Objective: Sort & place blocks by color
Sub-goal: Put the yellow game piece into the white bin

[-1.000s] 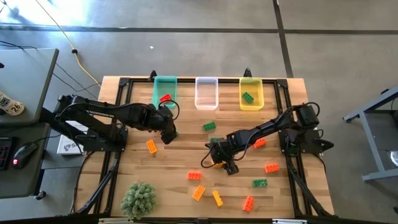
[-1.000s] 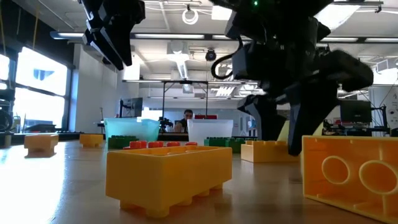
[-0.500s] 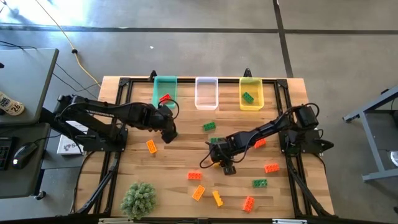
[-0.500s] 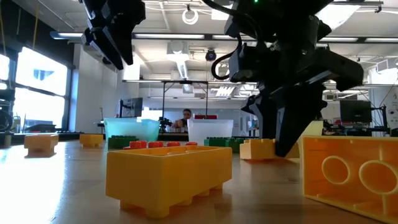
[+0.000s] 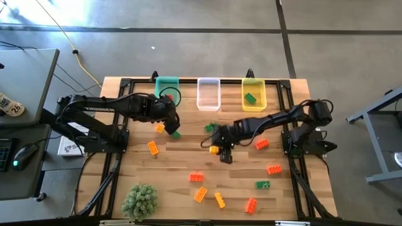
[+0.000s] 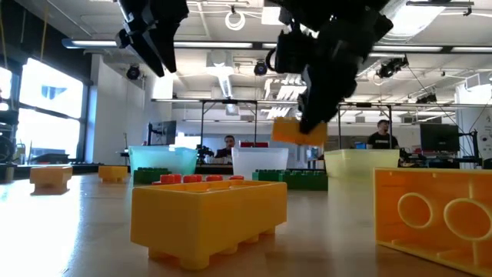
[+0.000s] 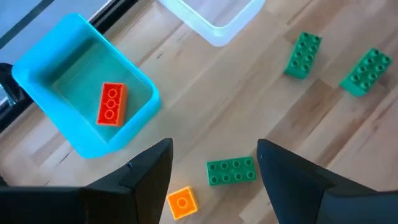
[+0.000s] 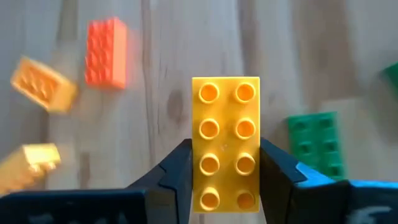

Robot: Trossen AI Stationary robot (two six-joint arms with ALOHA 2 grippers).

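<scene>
My right gripper [image 5: 217, 149] is shut on a yellow block [image 8: 225, 143] and hangs over the table's middle; the low view shows the block [image 6: 298, 132] in the air. My left gripper [image 5: 169, 123] stands open above a green block [image 7: 231, 171] and a small orange block [image 7: 181, 203], touching neither. The teal bin [image 5: 166, 88] at the far edge holds a red block [image 7: 112, 104]. Beside it stand a clear bin [image 5: 208, 94] and a yellow bin [image 5: 253, 100] with a green block [image 5: 250, 98] in it. My right gripper pinches the yellow block's two long sides [image 8: 196, 180] between its two fingers, at the end nearer the wrist. The fingers come from above and lie along the block's sides. The block is lifted clear of the table, its studs facing the wrist camera.
Loose blocks lie on the wood: green ones [image 5: 211, 127] [image 5: 262, 184], orange-red ones [image 5: 262, 144] [image 5: 274, 169] [image 5: 197, 177] [image 5: 250, 204], orange and yellow ones [image 5: 153, 147] [image 5: 200, 194] [image 5: 220, 200]. A green plant ball [image 5: 139, 201] sits at the near left.
My right gripper has shut on the yellow block, lifted it clear of the table and carried it toward the far edge and a little left. My left gripper, still open, has moved toward the far edge, nearer the teal bin.
</scene>
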